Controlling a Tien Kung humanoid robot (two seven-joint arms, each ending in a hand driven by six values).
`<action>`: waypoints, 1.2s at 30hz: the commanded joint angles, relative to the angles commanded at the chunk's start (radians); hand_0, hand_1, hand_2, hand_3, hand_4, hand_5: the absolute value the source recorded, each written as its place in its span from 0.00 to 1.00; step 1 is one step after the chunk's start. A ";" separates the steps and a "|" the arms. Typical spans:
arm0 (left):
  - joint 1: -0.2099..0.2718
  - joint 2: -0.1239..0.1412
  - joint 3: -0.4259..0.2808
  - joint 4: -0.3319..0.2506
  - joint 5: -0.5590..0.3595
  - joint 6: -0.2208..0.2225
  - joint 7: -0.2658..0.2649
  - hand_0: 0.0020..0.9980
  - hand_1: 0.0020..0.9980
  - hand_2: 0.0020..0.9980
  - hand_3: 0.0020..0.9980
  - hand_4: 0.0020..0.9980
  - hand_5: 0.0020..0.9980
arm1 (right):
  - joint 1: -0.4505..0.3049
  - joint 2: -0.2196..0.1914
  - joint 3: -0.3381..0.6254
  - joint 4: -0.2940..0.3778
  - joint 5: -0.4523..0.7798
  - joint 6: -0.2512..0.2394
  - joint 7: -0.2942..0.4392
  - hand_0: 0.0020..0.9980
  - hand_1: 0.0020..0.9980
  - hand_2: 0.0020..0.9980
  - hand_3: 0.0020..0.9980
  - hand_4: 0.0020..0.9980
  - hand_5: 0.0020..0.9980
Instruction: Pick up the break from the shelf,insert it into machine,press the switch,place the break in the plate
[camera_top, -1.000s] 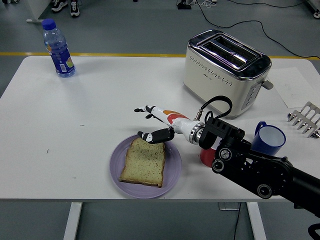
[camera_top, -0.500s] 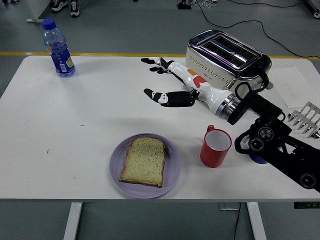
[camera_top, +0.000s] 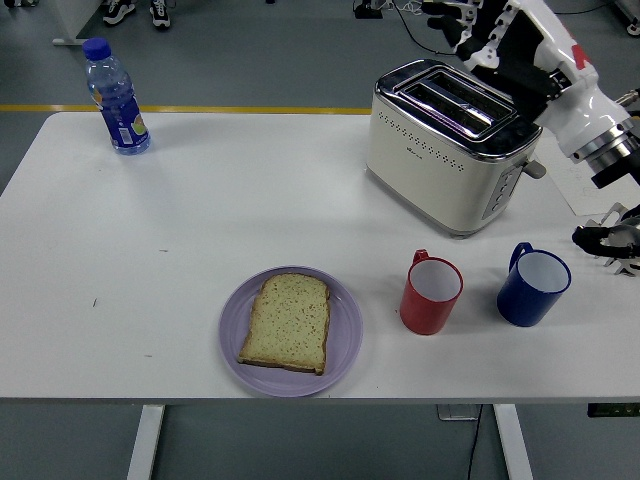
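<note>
Fingers spread, our right hand holds nothing above the toaster. We judge the last step done: the bread lies on the plate. Next, only a clear retreat off the bench.

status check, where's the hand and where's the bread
Right hand raised above the toaster, fingers spread, holding nothing. Left arm out of view. Bread slice flat on the purple plate. Red mug and blue mug beside it, not touching.
</note>
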 joint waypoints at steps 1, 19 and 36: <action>0.001 0.000 -0.002 0.000 0.002 0.000 0.000 0.69 0.69 0.68 0.56 0.28 0.83 | -0.005 -0.006 0.010 0.002 0.022 -0.001 0.000 0.76 0.72 0.73 0.67 0.52 0.23; 0.021 -0.003 -0.045 0.000 0.049 -0.002 0.006 0.69 0.69 0.68 0.56 0.28 0.83 | -0.299 -0.077 0.407 -0.173 0.488 -0.047 0.018 0.71 0.68 0.69 0.62 0.51 0.23; 0.015 -0.005 -0.043 0.000 0.050 -0.001 0.001 0.68 0.69 0.68 0.56 0.28 0.83 | -0.528 0.118 0.676 -0.275 0.438 -0.027 0.045 0.71 0.68 0.69 0.62 0.47 0.21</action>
